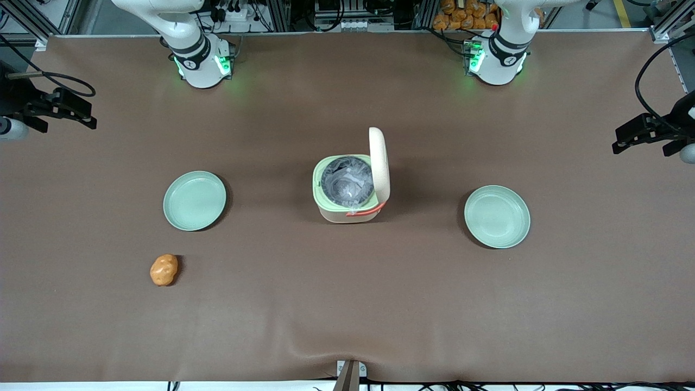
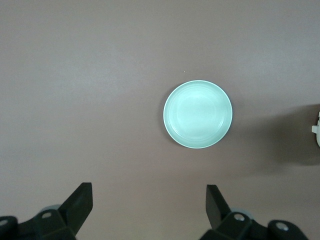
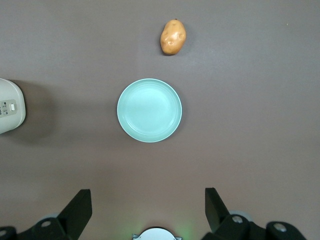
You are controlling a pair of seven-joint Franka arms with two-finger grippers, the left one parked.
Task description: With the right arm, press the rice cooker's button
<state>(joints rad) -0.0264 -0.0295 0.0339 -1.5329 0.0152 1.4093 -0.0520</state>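
The rice cooker (image 1: 347,190) stands mid-table with its cream lid (image 1: 379,163) swung up, so the grey inner pot (image 1: 347,181) is exposed. Its pale green rim and coral-red handle (image 1: 367,210) show. In the right wrist view only its cream wall (image 3: 9,106) shows, with a small pale square, the button (image 3: 12,106), and tiny dark dots beside it. The button does not show in the front view. My right gripper (image 1: 81,111) hangs high toward the working arm's end of the table, far from the cooker. It is open and empty (image 3: 147,210).
A pale green plate (image 1: 194,200) lies beside the cooker toward the working arm's end, below my gripper (image 3: 149,110). A potato (image 1: 164,270) lies nearer the front camera than that plate (image 3: 173,37). A second plate (image 1: 497,216) lies toward the parked arm's end (image 2: 198,114).
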